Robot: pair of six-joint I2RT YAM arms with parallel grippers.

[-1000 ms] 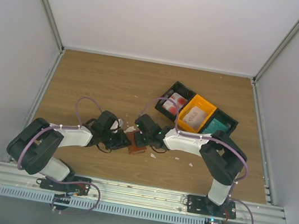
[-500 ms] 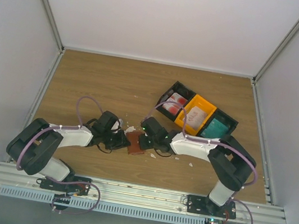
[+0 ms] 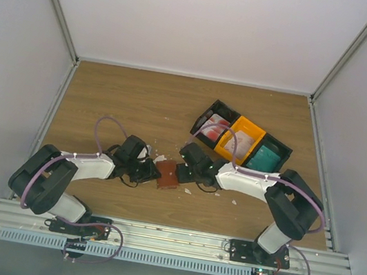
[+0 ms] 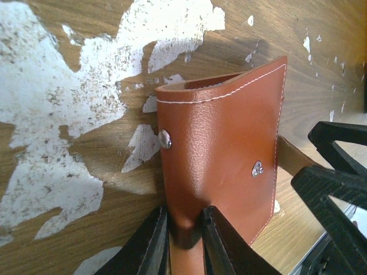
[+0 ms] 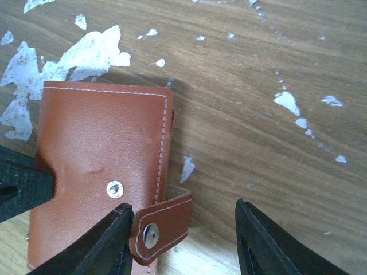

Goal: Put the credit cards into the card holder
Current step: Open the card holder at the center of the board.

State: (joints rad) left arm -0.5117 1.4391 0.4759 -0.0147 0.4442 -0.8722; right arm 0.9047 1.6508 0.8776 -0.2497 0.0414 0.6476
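Reddish-brown card holder (image 4: 223,143), pinched by left gripper (image 4: 183,223)

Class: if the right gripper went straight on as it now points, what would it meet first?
Probably the snap tab of the card holder, which lies between the open fingers of the right gripper. After that comes the table. Depth is unclear.

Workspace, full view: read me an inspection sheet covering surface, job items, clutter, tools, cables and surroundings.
Surface: wooden table, worn white patches.
Job's things: brown card holder folded, snap tab undone, between the arms; three cards lying in the bins.
Clutter: small white flecks near the holder.
Tools: left tool shut on the card holder's edge; right tool open over the snap tab.
Cables: purple cable loops on both arms.
Surroundings: white walls, metal rail at near edge.
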